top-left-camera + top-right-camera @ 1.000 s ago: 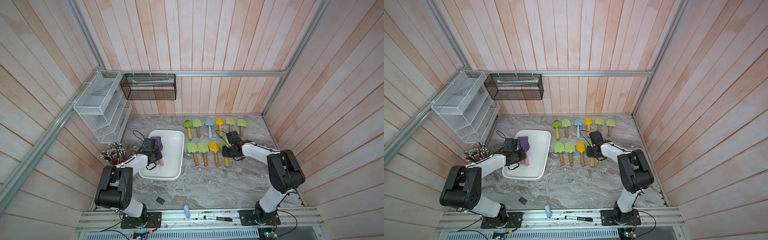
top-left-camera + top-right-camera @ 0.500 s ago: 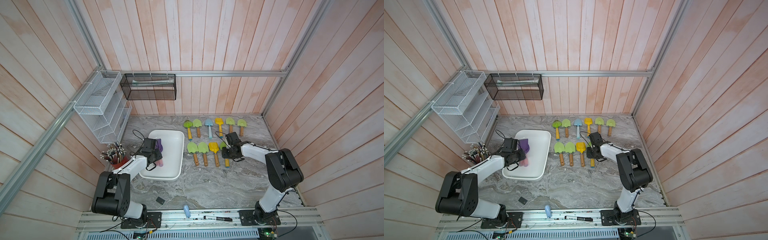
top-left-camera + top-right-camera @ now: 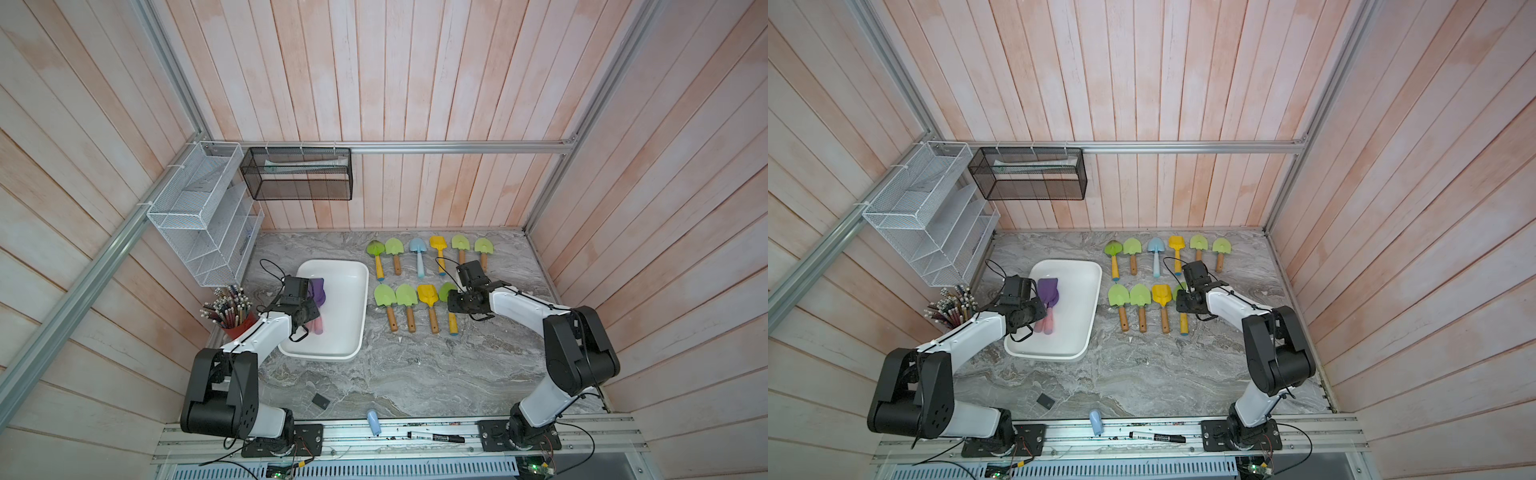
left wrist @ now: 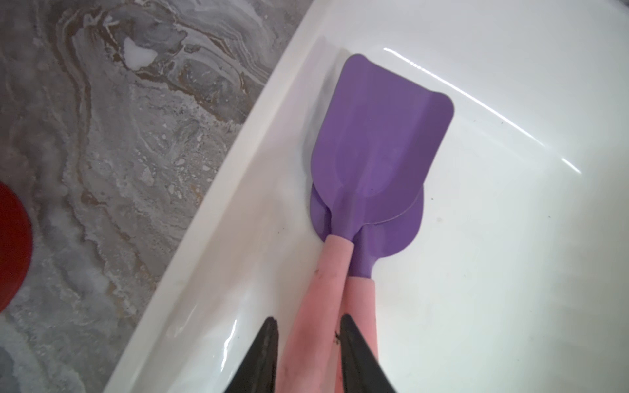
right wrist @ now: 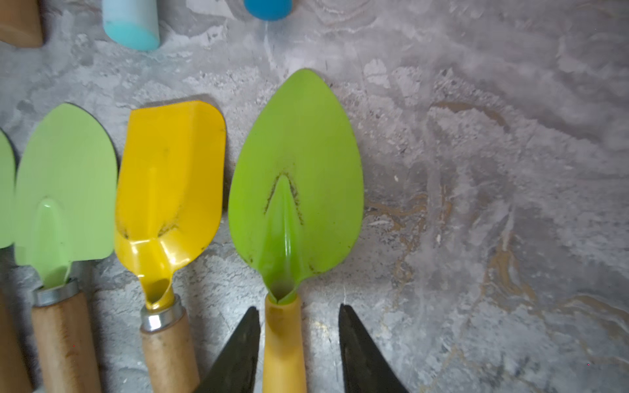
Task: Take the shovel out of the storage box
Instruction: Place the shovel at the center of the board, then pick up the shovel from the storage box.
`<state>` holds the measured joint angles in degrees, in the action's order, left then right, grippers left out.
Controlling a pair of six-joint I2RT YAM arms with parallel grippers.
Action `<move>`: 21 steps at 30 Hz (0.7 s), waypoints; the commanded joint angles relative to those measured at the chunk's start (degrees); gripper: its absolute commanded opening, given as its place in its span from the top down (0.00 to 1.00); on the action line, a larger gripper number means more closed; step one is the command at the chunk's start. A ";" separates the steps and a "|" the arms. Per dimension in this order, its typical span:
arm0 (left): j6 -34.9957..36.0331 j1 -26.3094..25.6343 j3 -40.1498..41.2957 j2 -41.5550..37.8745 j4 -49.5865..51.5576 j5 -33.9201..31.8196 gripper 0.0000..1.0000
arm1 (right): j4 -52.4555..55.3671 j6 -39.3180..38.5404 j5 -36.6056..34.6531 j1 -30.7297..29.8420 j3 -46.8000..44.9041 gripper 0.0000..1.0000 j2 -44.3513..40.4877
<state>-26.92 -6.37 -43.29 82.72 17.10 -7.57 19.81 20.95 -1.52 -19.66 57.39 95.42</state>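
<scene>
The upper purple shovel (image 4: pixel 374 143) in the storage box (image 4: pixel 510 238) is flanked by the left hand (image 4: pixel 306 323); whether it is gripped cannot be told. A green shovel (image 5: pixel 296 170) is straddled by the parted right hand (image 5: pixel 299 308).

Both top views are bright and evenly lit, with soft shadows and wall planks (image 3: pixel 374 83) splaying toward the frame edges. In the left wrist view, glare streaks the storage box (image 4: pixel 510 272) and the fingers (image 4: pixel 262 360) look soft. In the right wrist view, the counter (image 5: pixel 527 85) blurs at upper right.
</scene>
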 commanded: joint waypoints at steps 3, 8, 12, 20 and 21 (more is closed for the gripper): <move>1.24 0.13 0.58 3.21 -1.18 1.39 0.66 | 1.65 0.32 -0.92 0.24 -0.76 0.59 -1.12; 1.30 0.22 1.66 2.93 -2.35 1.77 0.62 | 1.20 0.75 -0.31 0.24 -1.21 0.59 -1.09; 1.34 0.22 1.33 4.22 -1.98 2.68 0.62 | 0.84 0.87 0.02 0.32 -1.39 0.59 -0.85; 1.69 0.05 -0.41 8.20 -0.61 5.11 0.62 | 0.53 0.59 -0.24 0.29 -1.49 0.59 -1.12; 1.64 -0.09 -0.48 8.37 -0.59 5.28 0.62 | 0.49 0.51 -0.10 0.24 -1.48 0.59 -1.05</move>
<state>-26.04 -6.37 -43.07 89.34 15.55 -4.08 19.84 21.21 -1.45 -19.66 56.77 95.22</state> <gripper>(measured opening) 0.380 0.409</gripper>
